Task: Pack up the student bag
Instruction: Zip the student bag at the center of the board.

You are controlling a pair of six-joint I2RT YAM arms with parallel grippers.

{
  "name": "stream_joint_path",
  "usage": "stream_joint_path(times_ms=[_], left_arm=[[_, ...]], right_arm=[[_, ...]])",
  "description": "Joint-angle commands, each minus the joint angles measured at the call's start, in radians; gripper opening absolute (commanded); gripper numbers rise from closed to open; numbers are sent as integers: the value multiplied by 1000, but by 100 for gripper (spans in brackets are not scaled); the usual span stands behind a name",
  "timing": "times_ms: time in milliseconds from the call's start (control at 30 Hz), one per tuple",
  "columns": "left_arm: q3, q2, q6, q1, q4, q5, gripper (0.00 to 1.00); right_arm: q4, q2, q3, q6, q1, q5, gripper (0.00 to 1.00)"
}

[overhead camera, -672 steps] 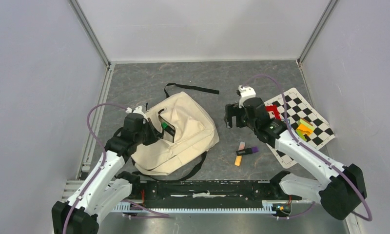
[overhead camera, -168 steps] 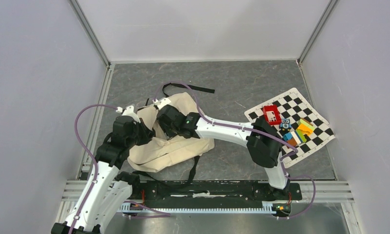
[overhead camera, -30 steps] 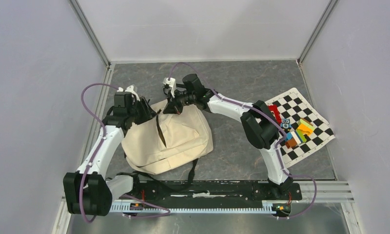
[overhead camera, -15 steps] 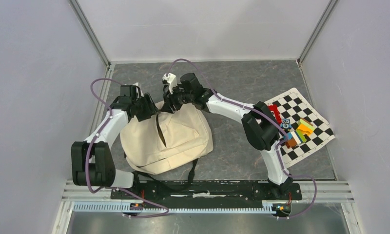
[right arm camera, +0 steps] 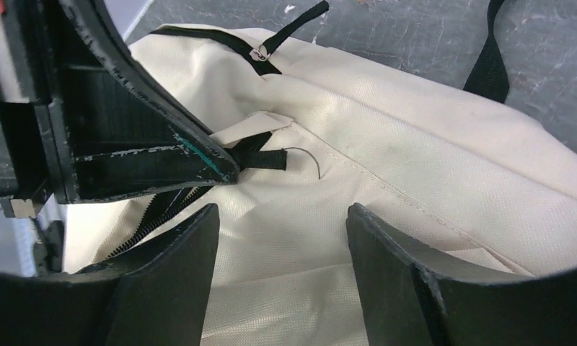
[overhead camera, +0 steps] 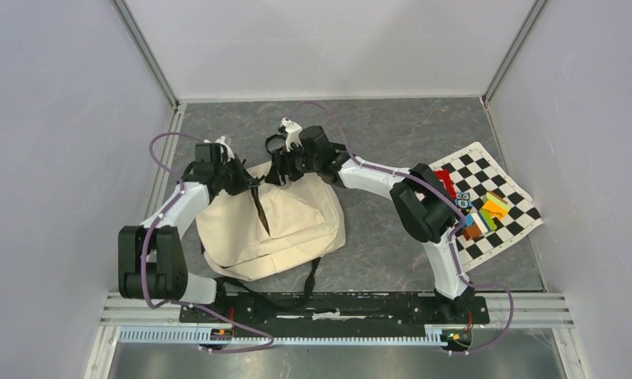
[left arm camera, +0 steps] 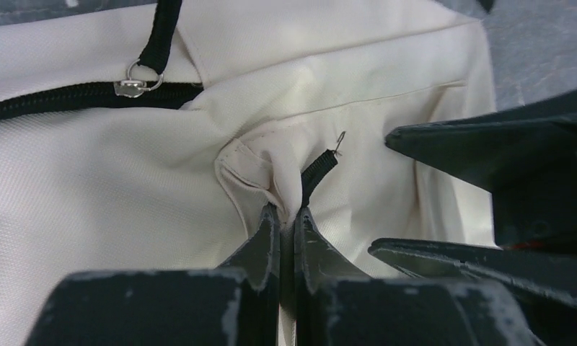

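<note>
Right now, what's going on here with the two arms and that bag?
The left gripper is shut, pinching a fold of cream fabric beside a small black tab at the far end of the student bag, which lies flat on the table. The right gripper hovers open right beside it, holding nothing. The bag's main zipper shows a dark gap.

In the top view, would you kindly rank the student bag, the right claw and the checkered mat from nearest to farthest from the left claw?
1. student bag, pinched by the left claw
2. right claw, just to its right
3. checkered mat, far right
</note>
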Motion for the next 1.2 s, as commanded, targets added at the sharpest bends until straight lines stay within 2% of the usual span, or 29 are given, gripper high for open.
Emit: stream_joint_path(times_ms=[0,233,433,633,867,1167], left_arm=[[-92,-155,-76,-5,236,93,2],[-233,-317,-189,-4,454,133,2],[-277,-335,-266,-5,570,187,2],[-270,-349,-270,-4,576,199,2],[-272,-353,-259,-4,562,206,2],[-269,-352,-251,-5,552,202,2]], right_arm=[[154,-94,-111,162,-36,-49,72],[257,-160,-168,270,-53,-109,75],[376,-163,-169,327,-60,-182,75],[359,-77,-61,346,-60,-246,65],[270,-19,15,342,-57,-230,55],[220,-7,-2,325,-31,-228,47]])
